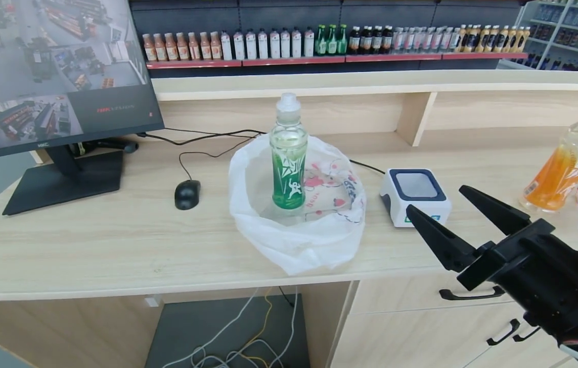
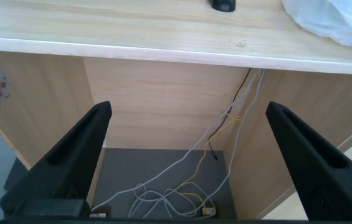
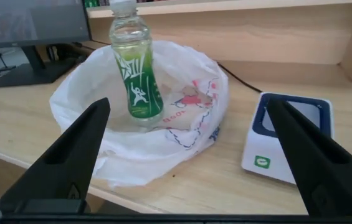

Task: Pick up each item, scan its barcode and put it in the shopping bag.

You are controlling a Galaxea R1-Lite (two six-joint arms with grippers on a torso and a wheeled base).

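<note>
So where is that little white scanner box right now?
In the head view the scanner sits on the counter, right of centre, just right of the shopping bag and left of the orange bottle.

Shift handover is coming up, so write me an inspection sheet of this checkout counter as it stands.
Surface: wooden counter, no spills seen.
Job's things: green bottle upright inside the open shopping bag; scanner beside the bag on the robot's right; orange bottle farther right on the counter, outside the bag.
Clutter: monitor and mouse left of the bag.
Grippers: right gripper open, empty, near the scanner; left gripper open, empty, low before the counter's front.
Cables: mouse cable runs behind the bag; loose cables hang under the counter.
Surroundings: shelves of bottles behind.
</note>
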